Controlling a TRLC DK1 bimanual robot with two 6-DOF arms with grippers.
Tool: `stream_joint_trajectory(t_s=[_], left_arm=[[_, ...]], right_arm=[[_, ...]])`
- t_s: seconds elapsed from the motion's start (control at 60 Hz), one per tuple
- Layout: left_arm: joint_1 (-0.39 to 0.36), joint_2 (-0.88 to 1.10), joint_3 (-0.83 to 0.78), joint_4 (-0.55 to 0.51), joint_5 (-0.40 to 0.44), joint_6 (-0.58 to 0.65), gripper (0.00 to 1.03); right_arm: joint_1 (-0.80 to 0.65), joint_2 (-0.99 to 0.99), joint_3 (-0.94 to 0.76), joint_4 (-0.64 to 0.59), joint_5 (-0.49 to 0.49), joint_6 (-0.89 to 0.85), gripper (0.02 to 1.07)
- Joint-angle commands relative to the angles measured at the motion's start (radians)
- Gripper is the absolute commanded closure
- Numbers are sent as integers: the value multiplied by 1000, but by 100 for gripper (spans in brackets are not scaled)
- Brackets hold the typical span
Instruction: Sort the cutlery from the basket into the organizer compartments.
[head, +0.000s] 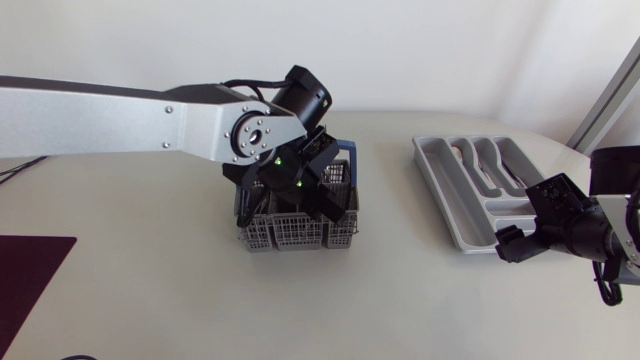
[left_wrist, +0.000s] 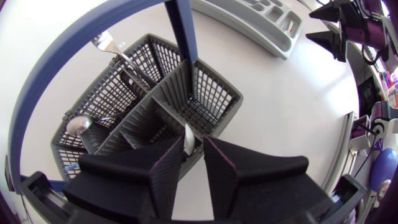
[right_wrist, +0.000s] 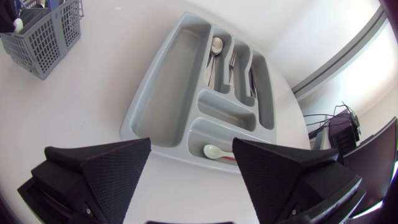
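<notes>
The grey mesh basket (head: 295, 232) with a blue handle (left_wrist: 183, 28) stands mid-table. My left gripper (head: 312, 198) hangs over it, fingers (left_wrist: 163, 174) lowered at a near compartment. A white utensil handle (left_wrist: 188, 138) stands up between them, against one finger, with a gap to the other. A metal spoon and a fork lean in the far compartments. The grey organizer (head: 452, 205) lies to the right, holding a spoon (right_wrist: 216, 45), a fork (right_wrist: 233, 59), knives (right_wrist: 252, 74) and a small pale spoon (right_wrist: 214, 151). My right gripper (right_wrist: 191, 163) hovers open and empty at its near end.
A dark mat (head: 25, 275) lies at the table's left front edge. Bare tabletop separates the basket (right_wrist: 43, 31) from the organizer (right_wrist: 168, 87). My right gripper (head: 527, 222) sits by the organizer's front corner.
</notes>
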Motion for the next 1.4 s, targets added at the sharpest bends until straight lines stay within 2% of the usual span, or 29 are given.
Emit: stream_joint_trajectory(t_s=[0.0,0.117,0.217,0.483,0.983,1.133,1.383], left_arm=[[-2,35,23,8,-14,-26,85],[2,35,20,15,-17,-26,89],[5,29,14,28,-17,-26,99],[45,-42,-51,76,-10,-34,100],[116,-240,-124,97,210,-62,100],[139,-315,-118,97,300,-65,100],[133,-378,-92,68,457,-53,100]], right_arm=[[13,-18,-28,-8,10,15,13],[19,-30,-35,-10,13,15,13],[30,-44,-43,-11,20,16,13],[48,-65,-54,-13,35,21,13],[137,-147,-35,-82,72,53,13],[214,-231,-23,-132,43,76,13],[358,-334,54,-230,-96,121,13]])
